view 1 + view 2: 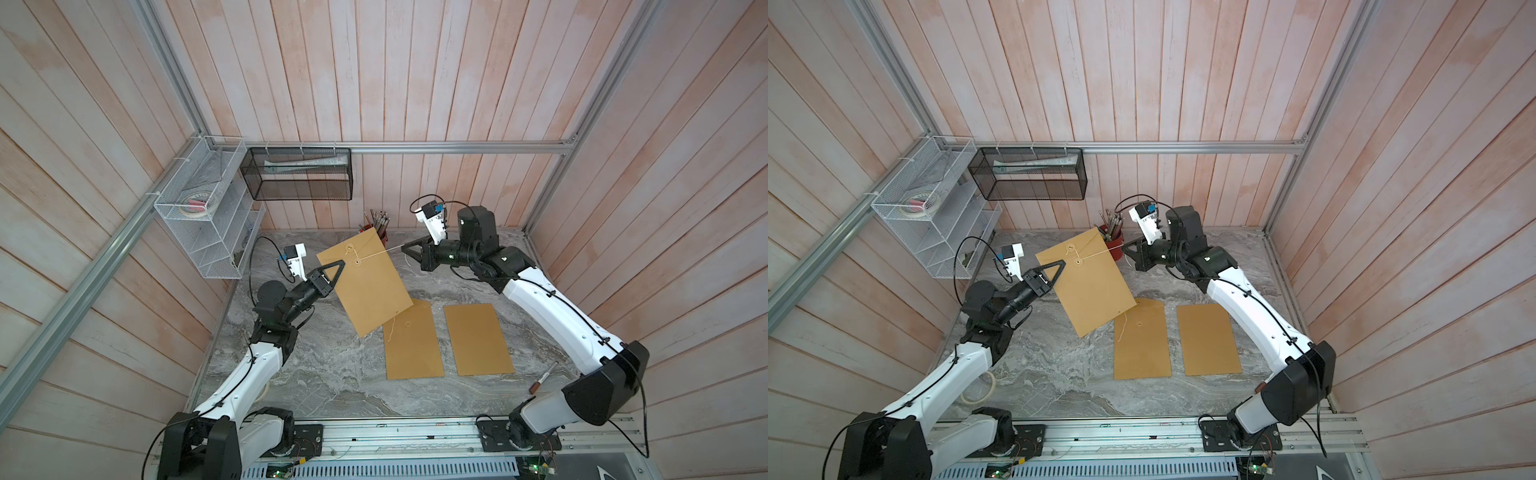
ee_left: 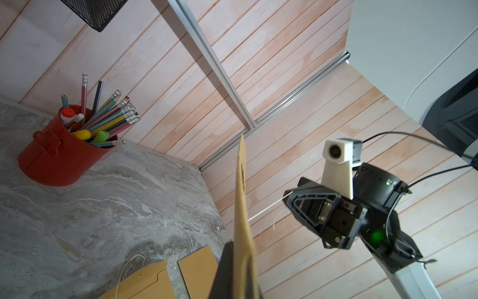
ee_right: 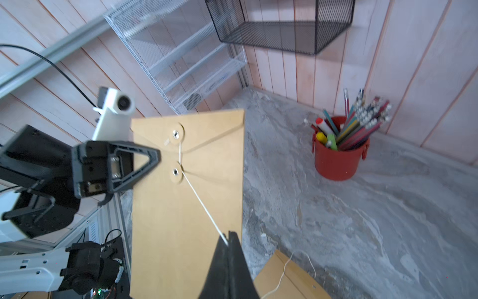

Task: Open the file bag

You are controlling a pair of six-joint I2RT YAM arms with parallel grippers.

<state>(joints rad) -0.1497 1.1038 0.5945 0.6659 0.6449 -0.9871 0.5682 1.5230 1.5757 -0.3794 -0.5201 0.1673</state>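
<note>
Currently you are in the unwinding step: your left gripper (image 1: 333,271) is clamped on the side edge of the file bag (image 1: 368,291), holding it tilted up off the table (image 1: 332,386). Your right gripper (image 1: 405,248) is pinched tight on the string (image 3: 201,204), which is drawn taut away from the lower button (image 3: 176,172). Since the string runs from the upper button (image 3: 176,134) down to the lower one, the flap (image 3: 207,124) looks tied; the next move calls for circling the string end off that button, keeping the left hold firm, then lifting the flap.
</note>
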